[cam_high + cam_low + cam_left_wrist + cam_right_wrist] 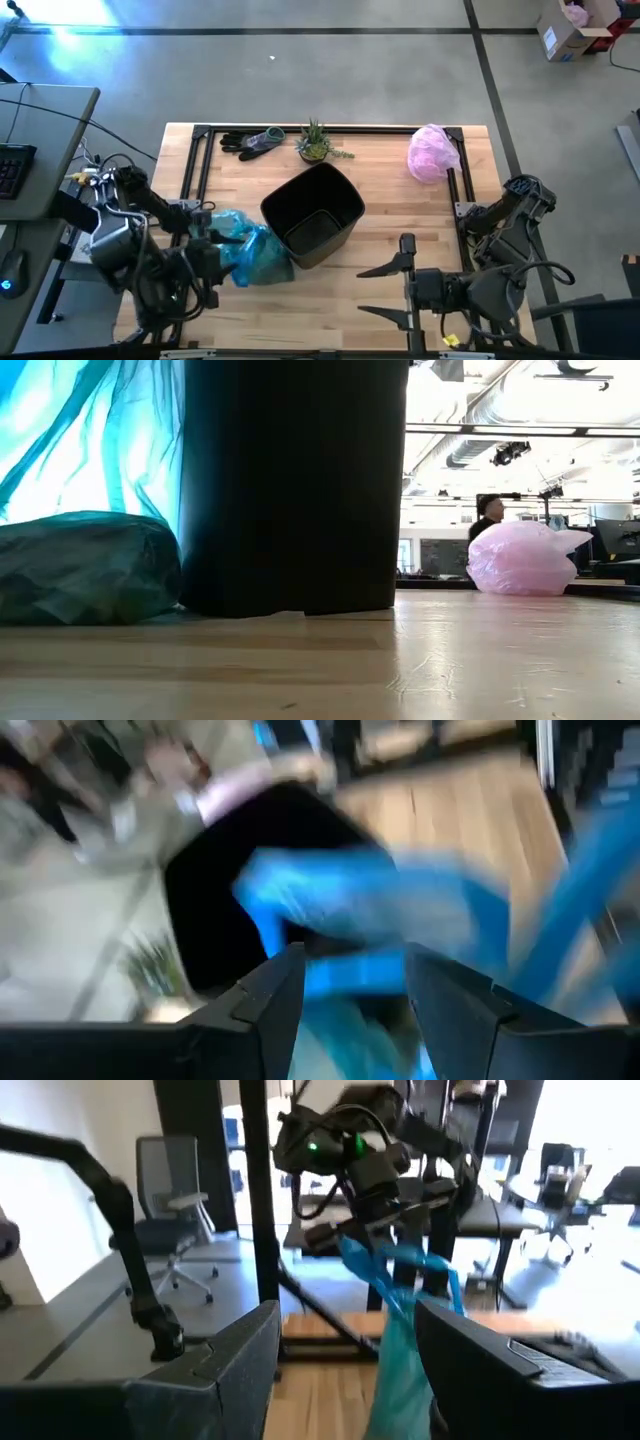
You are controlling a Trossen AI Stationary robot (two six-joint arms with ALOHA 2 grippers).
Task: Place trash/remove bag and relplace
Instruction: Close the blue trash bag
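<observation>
The teal bag point(255, 252) lies bunched on the table left of the black bin point(315, 215). Its lower lump point(88, 565) rests on the wood, and its upper part point(90, 430) rises stretched beside the bin. My left gripper point(207, 238) is at the bag's top, its fingers apart in the blurred left wrist view point(350, 965). My right gripper point(388, 290) stands open near the table's front right, level, with nothing between its fingers point(345, 1325). No trash shows; the bin's inside looks dark. My left gripper has the bag's blue top band point(350, 970) between its parted fingers point(275, 995). In the right wrist view the bag's neck point(400, 1290) hangs down from that gripper point(390, 1220). Blur hides whether the fingers still press it. The bag's lower end lies on the table.
A pale pink bag point(432, 152) sits at the far right, dark gloves point(250, 142) and a small plant point(318, 142) along the far edge. A black frame point(330, 128) rims the table. A person point(488, 515) shows in the room behind.
</observation>
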